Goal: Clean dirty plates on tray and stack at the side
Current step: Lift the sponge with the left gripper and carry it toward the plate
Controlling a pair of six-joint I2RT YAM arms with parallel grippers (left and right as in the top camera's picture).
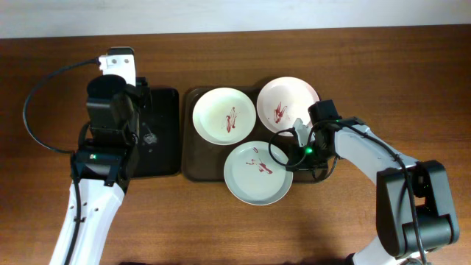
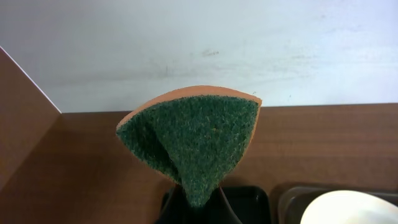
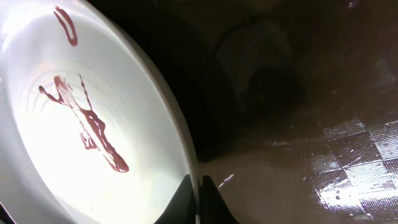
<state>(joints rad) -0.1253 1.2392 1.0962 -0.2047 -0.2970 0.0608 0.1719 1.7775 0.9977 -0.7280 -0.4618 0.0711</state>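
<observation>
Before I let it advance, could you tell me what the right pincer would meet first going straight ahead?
The rim of the sauce-streaked front plate, right at the tips of the right pincer; whether they touch it is unclear. Beyond lies the dark tray.

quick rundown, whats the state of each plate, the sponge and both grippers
back left plate: dirty, red smear, on the brown tray
back right plate: dirty, red smear, on the brown tray
front plate: dirty, overhanging the brown tray edge, rim in the right gripper
sponge: folded, held in the left gripper
left gripper: shut on the sponge
right gripper: shut on the front plate's rim
</observation>
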